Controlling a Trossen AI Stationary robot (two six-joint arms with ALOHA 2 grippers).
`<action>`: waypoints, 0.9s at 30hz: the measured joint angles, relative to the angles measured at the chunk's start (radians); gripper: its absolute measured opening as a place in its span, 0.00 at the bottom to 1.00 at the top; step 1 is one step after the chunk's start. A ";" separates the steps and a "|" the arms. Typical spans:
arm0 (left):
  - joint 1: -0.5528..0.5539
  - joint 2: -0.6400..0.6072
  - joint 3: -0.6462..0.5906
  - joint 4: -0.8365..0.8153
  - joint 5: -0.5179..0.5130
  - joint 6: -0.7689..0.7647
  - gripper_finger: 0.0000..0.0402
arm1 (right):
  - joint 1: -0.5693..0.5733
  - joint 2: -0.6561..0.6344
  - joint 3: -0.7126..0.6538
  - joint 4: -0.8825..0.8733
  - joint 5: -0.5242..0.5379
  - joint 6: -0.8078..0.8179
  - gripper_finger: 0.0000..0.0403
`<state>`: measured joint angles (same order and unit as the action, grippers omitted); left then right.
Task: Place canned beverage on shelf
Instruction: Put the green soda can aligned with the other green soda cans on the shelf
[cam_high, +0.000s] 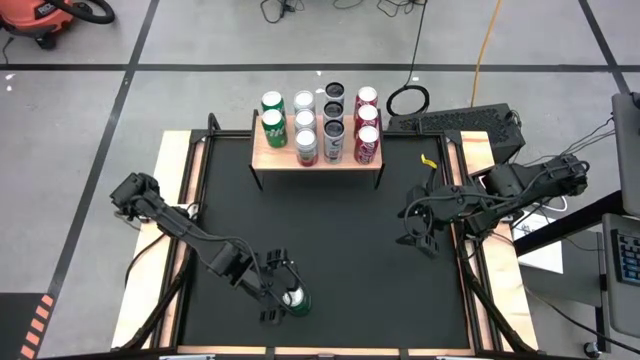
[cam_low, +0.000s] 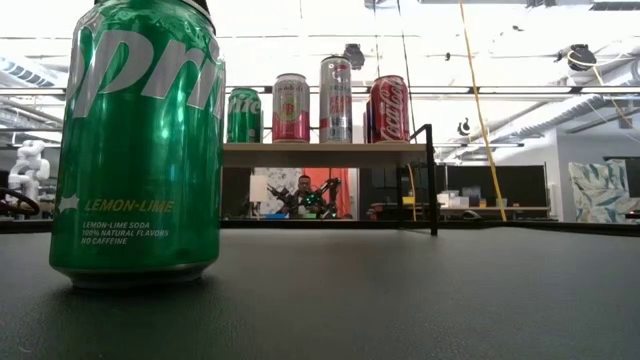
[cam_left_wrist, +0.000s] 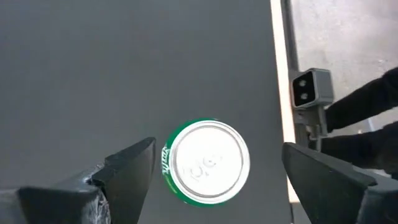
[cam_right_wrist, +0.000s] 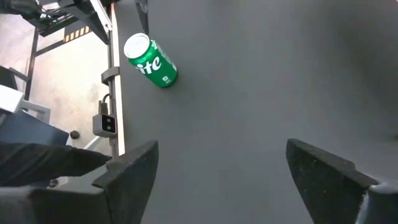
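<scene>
A green can stood upright near the black table's front edge, between the left gripper's spread fingers. The right gripper waited open. The shelf held eleven cans at the table's back edge.

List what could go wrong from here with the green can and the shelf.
1. The left gripper hangs open over the upright green can; closing unevenly could tip it.
2. The can stands near the table's front edge; a nudge may roll it off.
3. The shelf is already crowded with cans, with little free room beside the green ones; setting another down could topple neighbours.
</scene>
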<state>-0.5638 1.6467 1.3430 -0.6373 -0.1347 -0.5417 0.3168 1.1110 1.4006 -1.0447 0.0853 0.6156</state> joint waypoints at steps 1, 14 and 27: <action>0.000 0.006 0.000 0.000 -0.004 0.000 0.88 | 0.000 0.000 0.000 0.000 0.000 -0.001 0.82; -0.001 0.043 -0.009 0.005 -0.005 -0.002 0.88 | 0.000 0.000 0.000 0.000 0.000 -0.007 0.82; -0.001 0.074 -0.023 0.038 0.036 -0.002 0.88 | 0.000 0.000 0.000 0.000 0.028 -0.010 0.82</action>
<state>-0.5652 1.7205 1.3197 -0.5993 -0.0989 -0.5438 0.3168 1.1114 1.4006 -1.0447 0.1128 0.6056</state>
